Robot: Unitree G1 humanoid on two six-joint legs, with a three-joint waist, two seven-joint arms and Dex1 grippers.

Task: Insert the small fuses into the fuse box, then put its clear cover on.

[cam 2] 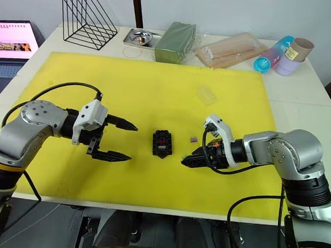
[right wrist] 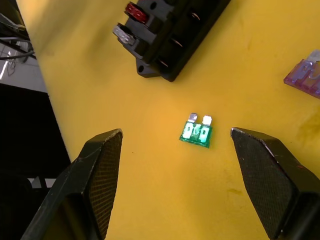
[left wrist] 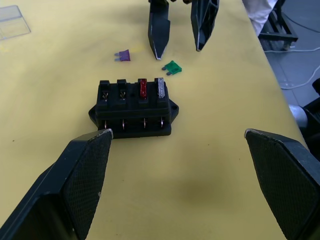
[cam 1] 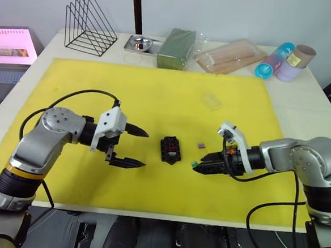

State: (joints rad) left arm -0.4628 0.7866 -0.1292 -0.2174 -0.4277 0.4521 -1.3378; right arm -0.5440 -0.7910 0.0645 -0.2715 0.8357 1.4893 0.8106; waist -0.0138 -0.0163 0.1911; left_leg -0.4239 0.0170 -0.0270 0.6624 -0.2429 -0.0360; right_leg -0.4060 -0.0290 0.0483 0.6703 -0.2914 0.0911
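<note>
The green fuse is seen lying flat on the yellow mat, centred between the spread fingers of the empty right pincer, blades toward the fuse box.

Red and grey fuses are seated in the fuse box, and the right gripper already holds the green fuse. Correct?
Not quite. The green fuse lies loose on the yellow mat between the right gripper's open jaws, as the right wrist view shows. Red and grey are seated in the fuse box.
</note>
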